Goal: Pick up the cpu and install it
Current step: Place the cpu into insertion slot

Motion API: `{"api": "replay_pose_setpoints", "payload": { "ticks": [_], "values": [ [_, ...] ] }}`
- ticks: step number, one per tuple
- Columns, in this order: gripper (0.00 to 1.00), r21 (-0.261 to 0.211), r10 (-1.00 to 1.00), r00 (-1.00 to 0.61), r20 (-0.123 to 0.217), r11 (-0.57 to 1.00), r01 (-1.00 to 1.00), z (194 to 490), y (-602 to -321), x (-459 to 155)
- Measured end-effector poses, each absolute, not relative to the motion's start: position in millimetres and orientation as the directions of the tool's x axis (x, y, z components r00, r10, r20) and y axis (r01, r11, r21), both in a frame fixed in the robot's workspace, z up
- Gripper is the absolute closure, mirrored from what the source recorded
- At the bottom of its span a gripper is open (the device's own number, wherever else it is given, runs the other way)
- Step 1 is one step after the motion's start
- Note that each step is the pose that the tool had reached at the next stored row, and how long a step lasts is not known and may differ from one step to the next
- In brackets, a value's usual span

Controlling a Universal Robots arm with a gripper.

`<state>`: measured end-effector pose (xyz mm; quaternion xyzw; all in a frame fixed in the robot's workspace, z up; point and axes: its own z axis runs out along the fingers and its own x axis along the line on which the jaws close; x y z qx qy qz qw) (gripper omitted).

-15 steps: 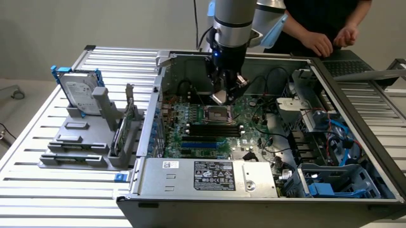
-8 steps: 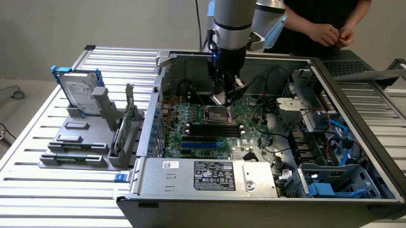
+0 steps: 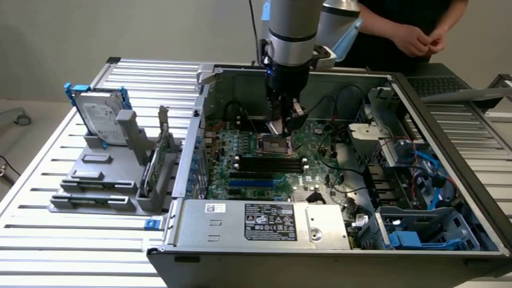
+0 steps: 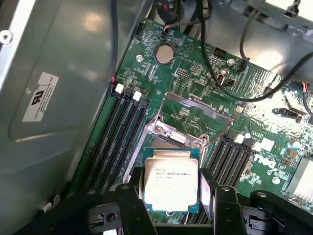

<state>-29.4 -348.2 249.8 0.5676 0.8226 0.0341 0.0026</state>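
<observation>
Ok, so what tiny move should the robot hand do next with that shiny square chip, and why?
Probably turn it to match the socket's angle. The gripper is shut on the cpu, which hangs over the socket, whose metal lid stands open. The chip looks well out of line, so turning it before lowering seems safest.

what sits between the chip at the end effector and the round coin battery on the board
The open metal-framed socket, as the wrist view shows.
</observation>
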Motion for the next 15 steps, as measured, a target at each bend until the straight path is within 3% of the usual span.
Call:
{"api": "replay_pose_setpoints", "payload": {
  "ticks": [15],
  "values": [
    [0.45, 0.044, 0.984, -0.176, 0.038, 0.174, 0.984, 245.0, -348.2, -29.5]
  ]
}}
